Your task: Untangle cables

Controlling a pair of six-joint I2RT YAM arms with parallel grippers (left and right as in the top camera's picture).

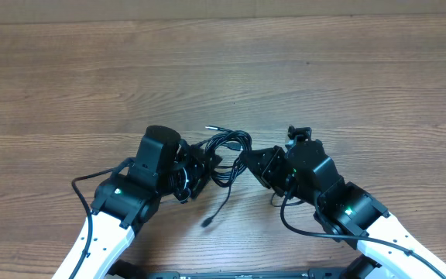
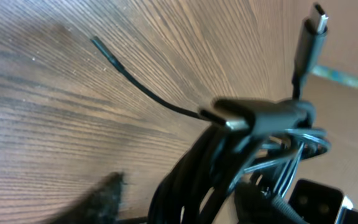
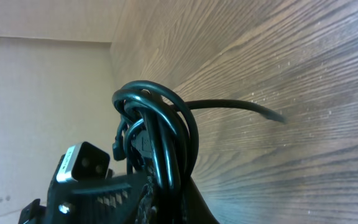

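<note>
Tangled bundle of thin black flexible cables (image 1: 227,151) held up above brown wood-grain table (image 1: 324,70), between both arms; right gripper (image 1: 252,164) fingers clamped on the loops; left gripper (image 1: 192,174) fingers hidden behind the bundle, spacing cannot be told; loose strand (image 1: 217,211) trails toward the near edge.

We see a bundle of black cables (image 2: 204,180) filling the lower middle in front of the wooden table (image 2: 55,124), a silver-tipped plug (image 2: 229,122) pointing left from its top, a second plug (image 2: 314,28) standing upright at upper right, and a thin strand (image 2: 148,91) trailing up-left to a free end.
</note>
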